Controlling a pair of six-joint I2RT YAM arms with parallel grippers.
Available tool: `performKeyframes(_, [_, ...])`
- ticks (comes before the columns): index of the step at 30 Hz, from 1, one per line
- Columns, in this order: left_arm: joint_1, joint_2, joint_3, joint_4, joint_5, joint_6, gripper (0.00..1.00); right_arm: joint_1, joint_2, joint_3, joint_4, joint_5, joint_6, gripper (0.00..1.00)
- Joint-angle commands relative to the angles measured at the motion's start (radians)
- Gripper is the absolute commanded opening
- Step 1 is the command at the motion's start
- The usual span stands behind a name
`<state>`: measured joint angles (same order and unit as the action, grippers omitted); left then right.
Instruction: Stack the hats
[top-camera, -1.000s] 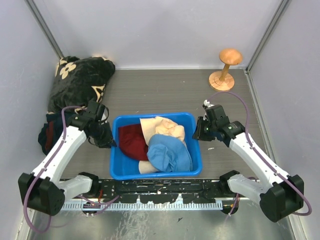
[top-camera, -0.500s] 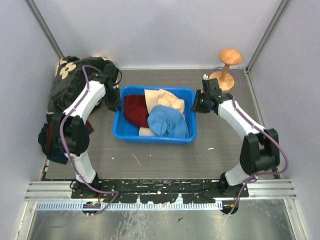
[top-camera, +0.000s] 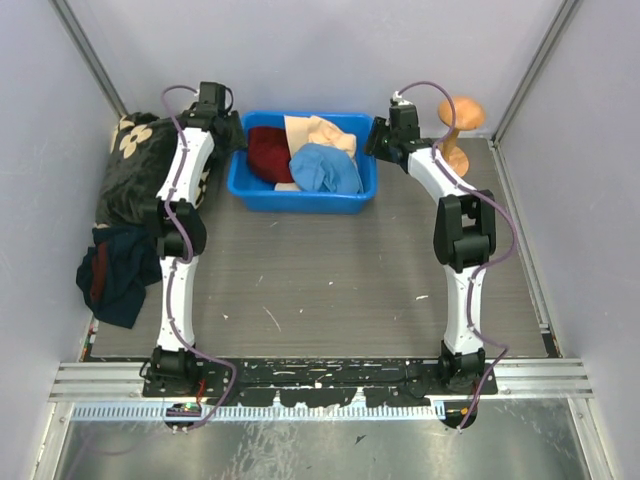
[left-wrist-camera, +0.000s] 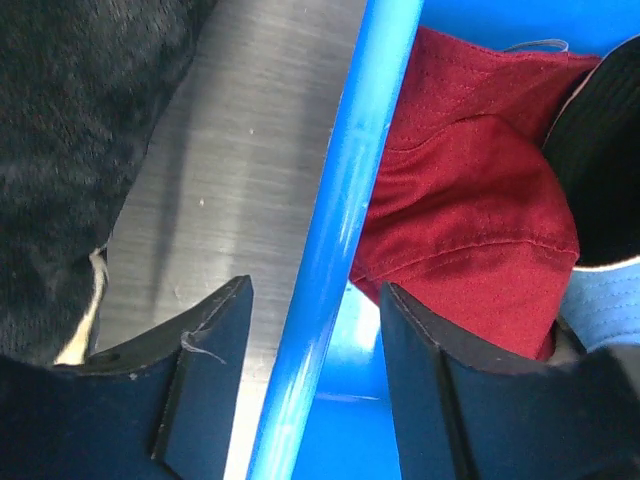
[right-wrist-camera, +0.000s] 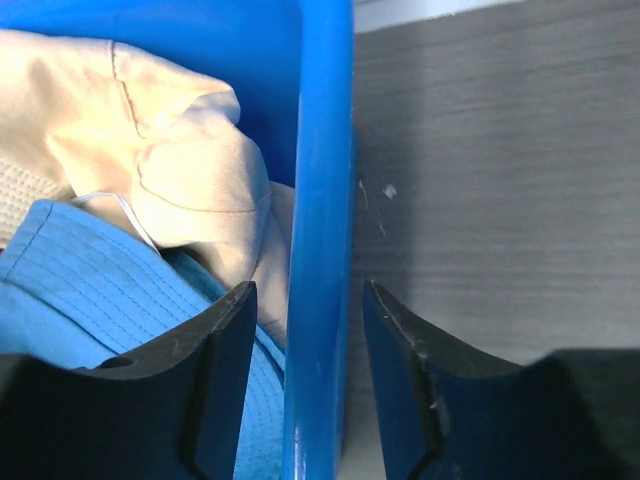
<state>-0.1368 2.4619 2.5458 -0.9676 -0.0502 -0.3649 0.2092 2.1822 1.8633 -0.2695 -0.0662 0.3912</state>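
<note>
A blue bin stands at the far back of the table. In it lie a dark red hat, a light blue hat and a cream hat; more cream fabric shows beneath them. My left gripper is open and straddles the bin's left rim without clamping it, with the red hat just inside. My right gripper is open and straddles the right rim, beside the cream hat and the light blue hat.
A wooden hat stand is just right of my right gripper. The black flowered blanket lies left of the bin and close to my left gripper. A navy cloth lies at the left edge. The back wall is right behind the bin.
The bin has travelled from the near middle of the table to the far back, with both grippers at its sides. Both arms are now stretched out far.
</note>
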Motion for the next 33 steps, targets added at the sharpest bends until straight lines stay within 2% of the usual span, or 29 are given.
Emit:
performKeyframes(1, [0.055,-0.018,0.047,0.128,0.090,-0.022,0.64,0.004,0.018,0.156,0.081,-0.028,-0.024,0.62])
performKeyframes(2, [0.061,-0.054,0.000,0.167,0.116,-0.031,0.65,0.003,0.007,0.172,0.077,-0.031,-0.033,0.68])
performKeyframes(5, [0.061,-0.184,-0.147,0.234,0.145,-0.019,0.66,-0.002,-0.072,0.137,0.086,-0.043,-0.046,0.75])
performKeyframes(7, [0.062,-0.274,-0.220,0.235,0.164,-0.024,0.70,-0.002,-0.150,0.080,0.092,-0.029,-0.049,0.76])
performKeyframes(8, [0.062,-0.337,-0.275,0.234,0.188,-0.030,0.78,-0.002,-0.191,0.047,0.088,-0.019,-0.048,0.75])
performKeyframes(9, [0.062,-0.385,-0.320,0.232,0.209,-0.040,0.81,-0.003,-0.235,0.011,0.077,-0.012,-0.045,0.76])
performKeyframes(12, [0.055,-0.538,-0.487,0.225,0.264,-0.056,0.81,-0.003,-0.338,-0.046,-0.055,-0.001,-0.032,0.75])
performKeyframes(13, [0.051,-0.587,-0.561,0.226,0.279,-0.060,0.79,-0.002,-0.361,-0.061,-0.109,-0.009,-0.025,0.76])
performKeyframes(16, [0.047,-0.698,-0.750,0.184,0.288,-0.097,0.51,0.014,-0.454,-0.173,-0.206,-0.047,0.012,0.68])
performKeyframes(18, [0.046,-0.740,-0.842,0.149,0.320,-0.105,0.31,0.042,-0.520,-0.276,-0.226,-0.052,0.020,0.48])
performKeyframes(20, [0.037,-0.778,-0.929,0.090,0.332,-0.105,0.20,0.071,-0.567,-0.337,-0.248,-0.052,0.023,0.31])
performKeyframes(23, [0.001,-0.862,-1.093,0.106,0.324,-0.121,0.17,0.114,-0.608,-0.403,-0.271,-0.064,0.037,0.17])
performKeyframes(27, [-0.048,-0.884,-1.182,0.131,0.309,-0.142,0.18,0.200,-0.613,-0.474,-0.267,-0.047,0.060,0.16])
performKeyframes(33, [-0.062,-0.790,-1.152,0.197,0.284,-0.136,0.19,0.247,-0.558,-0.540,-0.189,-0.040,0.090,0.17])
